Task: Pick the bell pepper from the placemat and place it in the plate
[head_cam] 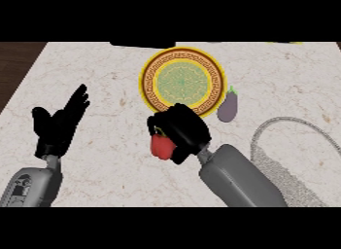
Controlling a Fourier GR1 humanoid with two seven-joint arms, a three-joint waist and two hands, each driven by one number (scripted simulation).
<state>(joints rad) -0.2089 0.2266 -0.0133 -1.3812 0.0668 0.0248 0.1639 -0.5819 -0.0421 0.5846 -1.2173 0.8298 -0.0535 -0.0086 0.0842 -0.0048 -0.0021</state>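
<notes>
A red bell pepper (159,146) is held in my right hand (183,130), whose fingers curl round it and hide part of it. The hand hovers just below the near rim of the round yellow patterned plate (150,73), which stands at the counter's back middle. The grey placemat (296,170) lies at the right, behind my right forearm. My left hand (58,124) is open at the left, fingers up, resting.
A purple eggplant (230,106) lies right of the plate, close to its rim. A dark object (141,44) shows at the counter's far edge. The dark wooden border (4,73) runs along the counter's left side.
</notes>
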